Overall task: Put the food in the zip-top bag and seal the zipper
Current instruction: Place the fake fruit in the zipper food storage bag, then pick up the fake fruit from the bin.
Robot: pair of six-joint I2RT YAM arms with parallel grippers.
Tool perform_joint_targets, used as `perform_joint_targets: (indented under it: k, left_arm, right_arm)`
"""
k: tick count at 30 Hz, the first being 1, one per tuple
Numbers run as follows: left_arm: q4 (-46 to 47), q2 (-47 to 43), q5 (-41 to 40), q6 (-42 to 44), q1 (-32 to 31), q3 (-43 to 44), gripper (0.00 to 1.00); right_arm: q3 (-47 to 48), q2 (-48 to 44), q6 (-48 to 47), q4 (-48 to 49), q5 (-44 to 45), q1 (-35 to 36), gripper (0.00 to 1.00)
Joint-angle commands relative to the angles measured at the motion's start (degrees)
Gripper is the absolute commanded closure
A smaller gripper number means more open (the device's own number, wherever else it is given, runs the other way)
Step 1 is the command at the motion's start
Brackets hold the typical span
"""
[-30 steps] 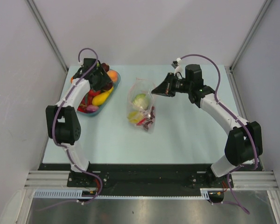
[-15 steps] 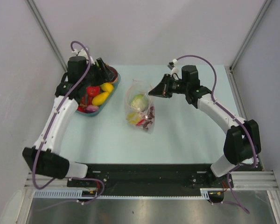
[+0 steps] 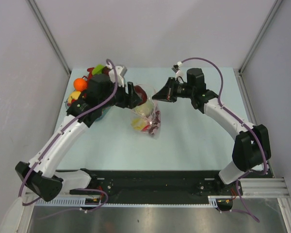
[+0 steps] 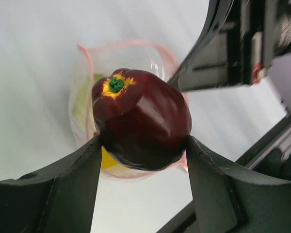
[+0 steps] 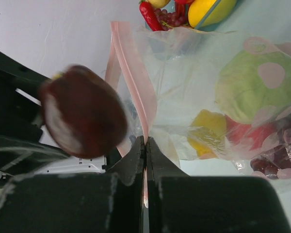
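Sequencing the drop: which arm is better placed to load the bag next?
Left. The left tool grips the dark red fruit over the bag, whose mouth is open; the right tool is shut on the zipper, busy holding it.

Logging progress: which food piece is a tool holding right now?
The dark red, green-stemmed fruit, clamped in the left tool; the right tool grips only the bag.

Overall light: I see bright, even, diffuse light from above; shadows on the table (image 3: 194,141) are faint and soft
Glare: broad soft sheen on the dark red fruit (image 4: 140,126); pale glints on the zip-top bag (image 5: 223,97)
Blur: my right wrist view smears the fruit; the right gripper (image 5: 146,145) looks soft up close
Top view: sharp throughout
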Motion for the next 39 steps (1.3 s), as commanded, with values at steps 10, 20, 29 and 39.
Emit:
perform_joint_targets:
  k: [10,20,29,39]
  left_arm:
    - [-7.3,5.0,-4.6,8.4,-1.6,13.8,0.0]
    - [-11.9,9.9,6.0,9.7,20.9,18.9,0.01]
    - [-11.6,26.6,-0.8,38.2,24.3,24.8,0.0]
    - [4.6,39.2,2.3,47.0,28.8,25.1,0.02]
  right_arm:
    - [2.4,-6.0,6.7,3.8,-2.0,0.1,1.0]
    - [2.4,-6.1,3.9,-1.1,-1.6,-2.5,1.0]
    - [2.4,-5.7,-0.4,-3.1,-0.6,-3.1,1.0]
    - [2.4,-5.7,-1.6,-3.1,-1.1,-3.6,1.0]
